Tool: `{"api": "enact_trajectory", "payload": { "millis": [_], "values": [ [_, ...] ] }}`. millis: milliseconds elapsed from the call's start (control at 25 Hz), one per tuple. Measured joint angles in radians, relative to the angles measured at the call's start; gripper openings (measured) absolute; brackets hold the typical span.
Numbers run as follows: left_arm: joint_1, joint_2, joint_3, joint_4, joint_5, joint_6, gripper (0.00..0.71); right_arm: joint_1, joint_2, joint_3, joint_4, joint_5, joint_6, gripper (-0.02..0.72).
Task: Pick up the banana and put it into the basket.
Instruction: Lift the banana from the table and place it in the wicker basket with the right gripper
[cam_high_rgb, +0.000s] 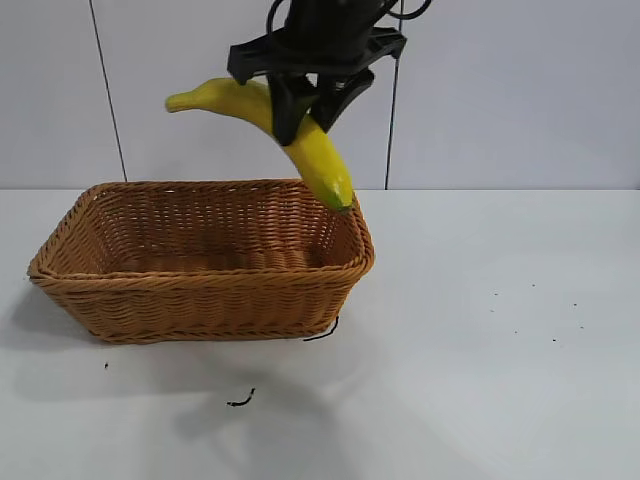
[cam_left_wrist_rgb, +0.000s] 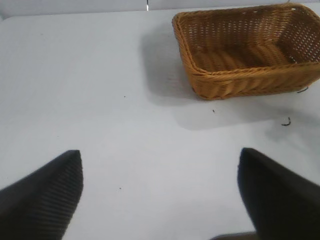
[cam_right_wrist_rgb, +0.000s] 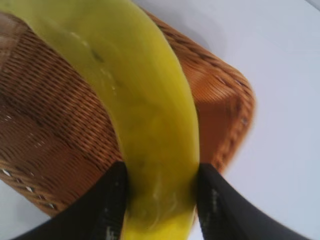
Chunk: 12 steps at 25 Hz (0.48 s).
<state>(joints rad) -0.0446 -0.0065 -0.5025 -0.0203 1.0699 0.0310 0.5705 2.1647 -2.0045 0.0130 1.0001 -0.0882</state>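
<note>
The yellow banana (cam_high_rgb: 300, 135) hangs in the air, clamped at its middle by my right gripper (cam_high_rgb: 305, 110), above the right end of the wicker basket (cam_high_rgb: 200, 290). Its dark tip points down near the basket's right rim and its stem end points left. In the right wrist view the banana (cam_right_wrist_rgb: 145, 115) sits between the two black fingers (cam_right_wrist_rgb: 105, 205), with the basket (cam_right_wrist_rgb: 45, 125) below. My left gripper (cam_left_wrist_rgb: 160, 175) is open and empty over bare table, and the basket (cam_left_wrist_rgb: 240, 85) lies farther off in its view.
The white table (cam_high_rgb: 500, 330) spreads right and in front of the basket. Small dark scraps (cam_high_rgb: 240, 400) lie on the table in front of the basket. A white wall stands behind.
</note>
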Motion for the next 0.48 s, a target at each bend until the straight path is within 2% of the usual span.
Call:
{"api": "enact_trajectory", "payload": {
  "millis": [160, 360, 480],
  "values": [
    [0.0, 0.0, 0.0, 0.0, 0.0, 0.0, 0.634, 0.026, 0.024, -0.004, 0.0, -0.086, -0.03, 0.281],
    [0.0, 0.0, 0.0, 0.0, 0.0, 0.0, 0.634, 0.037, 0.077, -0.007, 0.0, -0.112, -0.084, 0.281],
    [0.0, 0.0, 0.0, 0.0, 0.0, 0.0, 0.634, 0.037, 0.108, -0.007, -0.002, -0.131, -0.093, 0.281]
  ]
}}
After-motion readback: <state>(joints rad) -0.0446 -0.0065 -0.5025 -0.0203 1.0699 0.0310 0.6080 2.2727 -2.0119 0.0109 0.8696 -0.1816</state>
